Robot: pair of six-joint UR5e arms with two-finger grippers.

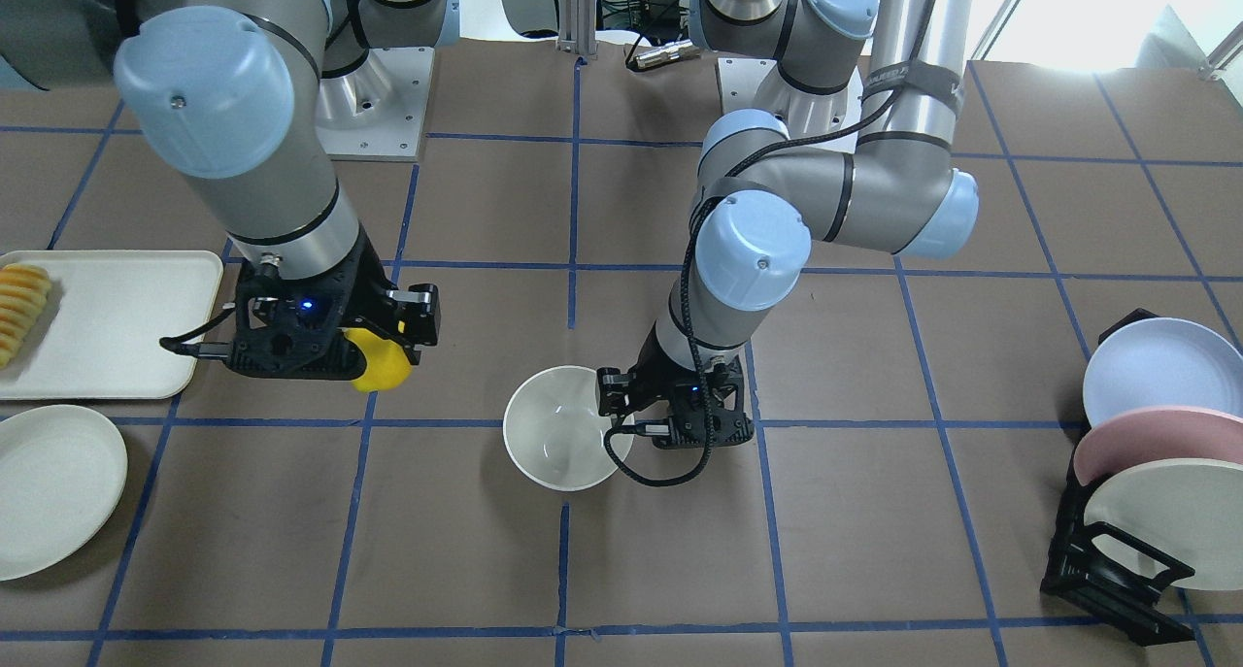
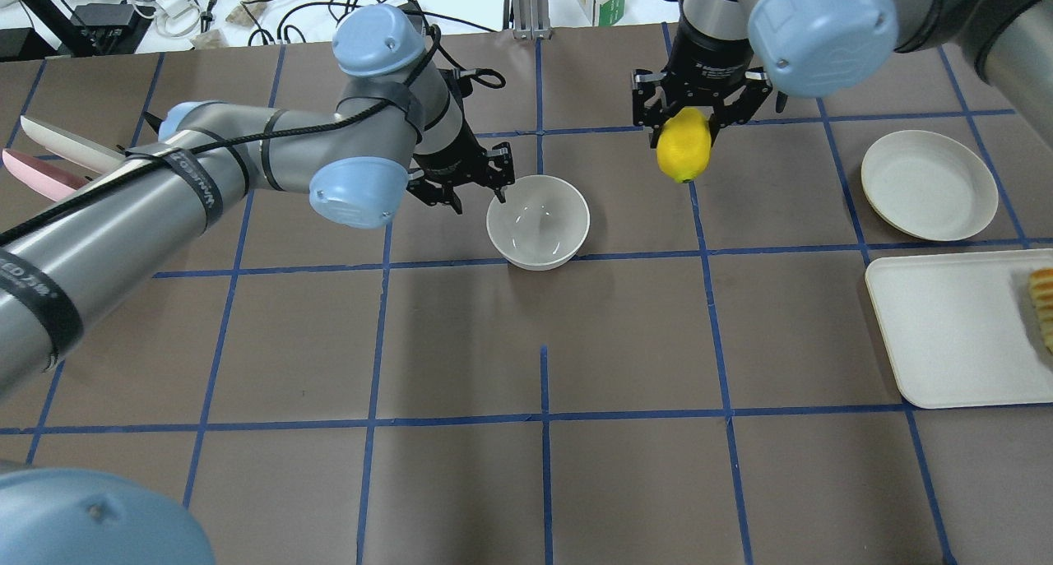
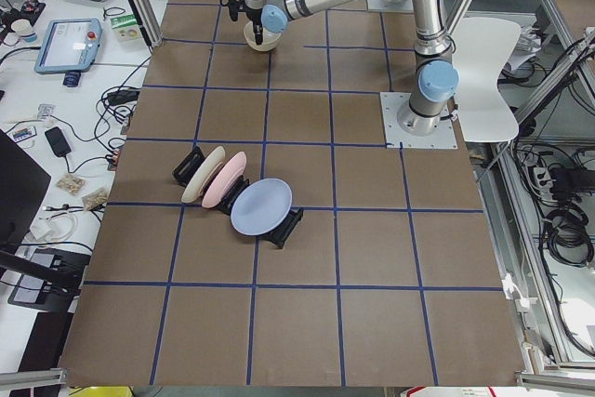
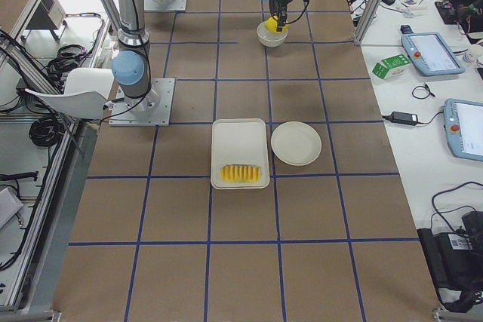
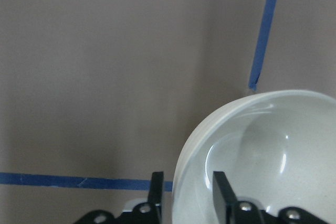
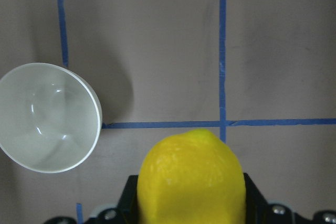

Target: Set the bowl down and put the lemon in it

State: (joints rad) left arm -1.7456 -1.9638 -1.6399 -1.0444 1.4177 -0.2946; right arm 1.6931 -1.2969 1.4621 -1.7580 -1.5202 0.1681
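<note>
The off-white bowl [image 1: 558,444] [image 2: 539,219] stands upright on the brown table near the middle. My left gripper [image 2: 485,193] [image 5: 186,195] is low at the bowl's rim. Its fingers [image 5: 220,192] stand apart, one on each side of the wall, and do not clamp it, so it is open. My right gripper [image 2: 687,125] [image 1: 384,342] is shut on the yellow lemon [image 2: 684,144] [image 6: 191,179]. It holds the lemon above the table, apart from the bowl [image 6: 47,116] and toward the tray side.
A shallow white plate [image 2: 930,185] and a white tray [image 2: 946,335] with sliced orange-yellow food [image 2: 1043,306] lie on the robot's right. A black rack [image 1: 1117,570] with blue, pink and cream plates stands at its far left.
</note>
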